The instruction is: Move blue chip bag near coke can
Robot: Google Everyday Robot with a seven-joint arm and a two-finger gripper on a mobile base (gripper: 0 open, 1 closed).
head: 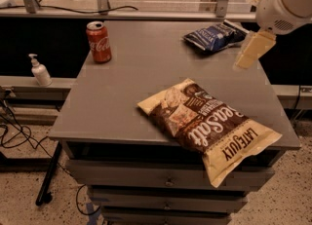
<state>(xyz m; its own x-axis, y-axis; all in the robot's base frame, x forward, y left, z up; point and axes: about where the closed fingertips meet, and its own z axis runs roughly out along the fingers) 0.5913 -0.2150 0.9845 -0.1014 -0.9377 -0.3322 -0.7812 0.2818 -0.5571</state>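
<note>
Beside blue chip bag [213, 36], hand [252, 50] (open), Coca-Cola coke can [99, 42] far left, "Sea Salt" bag [207, 124] nearest.

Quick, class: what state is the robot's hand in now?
Hand: open; it hangs over the right rear of the table, beside the blue chip bag.

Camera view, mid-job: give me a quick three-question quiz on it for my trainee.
1. True or false: the blue chip bag touches the coke can.
2. The gripper hangs: A) beside the coke can; B) just right of the blue chip bag; C) low at the table's front edge.
3. Fill in: the thing that overhangs the table's front edge is the ____.

Key: 1 false, they sit apart at the far corners; 2 B; 3 Sea Salt chip bag.
</note>
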